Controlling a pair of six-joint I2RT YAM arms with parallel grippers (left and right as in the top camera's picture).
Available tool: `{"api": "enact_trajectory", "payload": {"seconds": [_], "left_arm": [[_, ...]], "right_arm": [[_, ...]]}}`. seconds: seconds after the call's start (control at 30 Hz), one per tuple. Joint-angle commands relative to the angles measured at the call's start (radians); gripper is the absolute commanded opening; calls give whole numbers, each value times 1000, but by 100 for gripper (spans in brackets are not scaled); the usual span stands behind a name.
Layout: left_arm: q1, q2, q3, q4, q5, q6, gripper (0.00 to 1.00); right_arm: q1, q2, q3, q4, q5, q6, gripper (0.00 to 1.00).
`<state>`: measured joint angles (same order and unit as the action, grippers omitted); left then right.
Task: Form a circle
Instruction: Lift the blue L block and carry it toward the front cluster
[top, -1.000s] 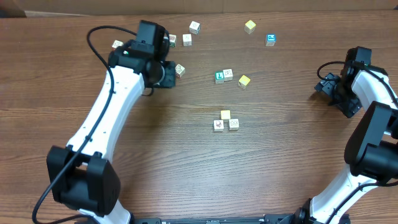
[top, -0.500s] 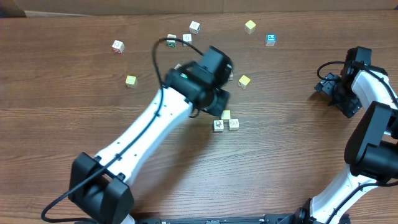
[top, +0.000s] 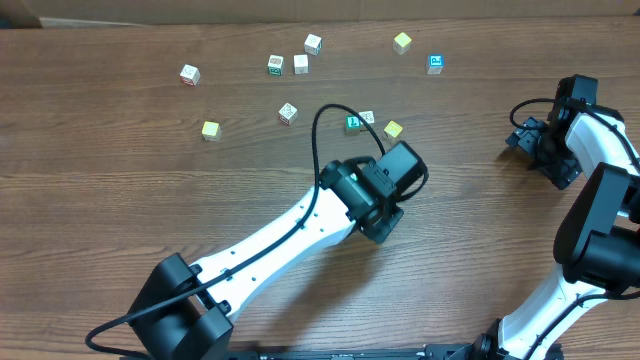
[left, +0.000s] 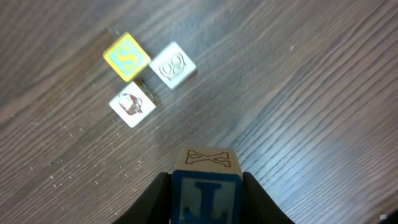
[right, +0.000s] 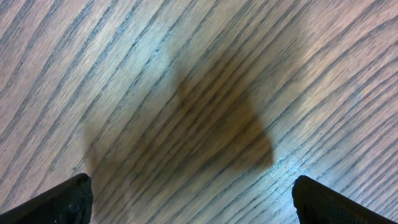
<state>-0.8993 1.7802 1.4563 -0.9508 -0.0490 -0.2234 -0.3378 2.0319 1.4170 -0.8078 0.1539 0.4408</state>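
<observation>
Loose cubes (top: 210, 129) lie scattered over the far half of the wooden table (top: 100, 220), well apart from the work. At centre, the left gripper (left: 205, 186) is clamped on a blue cube (left: 206, 163) and carries it above the unfinished circle (left: 132, 104), a yellow cube (left: 126, 56) and two white picture cubes (left: 173, 65) packed in an L. In the wrist view the trio lies ahead and left of the held block, its vacant corner facing the jaws; from overhead the arm hides it. The left arm is far nearer. At the right edge, the right gripper (top: 527, 138) hangs wide open over bare wood, holding nothing.
</observation>
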Motion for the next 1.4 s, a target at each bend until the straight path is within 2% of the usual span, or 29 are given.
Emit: {"api": "enact_trajectory", "payload": {"seconds": [0.0, 0.33, 0.47, 0.7, 1.13, 1.23, 1.37], "left_arm": [[-12, -18, -50, 35, -47, 66, 24], [-19, -17, -135, 173, -35, 193, 25], [-22, -14, -156, 225, -27, 215, 23], [-24, 31, -167, 245, -29, 255, 21], [-25, 97, -166, 249, -29, 262, 27], [-25, 97, -166, 249, -29, 262, 33], [-24, 97, -166, 252, -29, 262, 36]], "right_arm": [[2, -27, -4, 3, 3, 4, 100], [2, -27, -4, 3, 2, 4, 100], [2, -27, -4, 3, 3, 4, 100], [2, -27, -4, 3, 3, 4, 100], [2, -27, -4, 3, 3, 4, 100], [2, -27, -4, 3, 3, 4, 100], [2, -27, -4, 3, 3, 4, 100]]}}
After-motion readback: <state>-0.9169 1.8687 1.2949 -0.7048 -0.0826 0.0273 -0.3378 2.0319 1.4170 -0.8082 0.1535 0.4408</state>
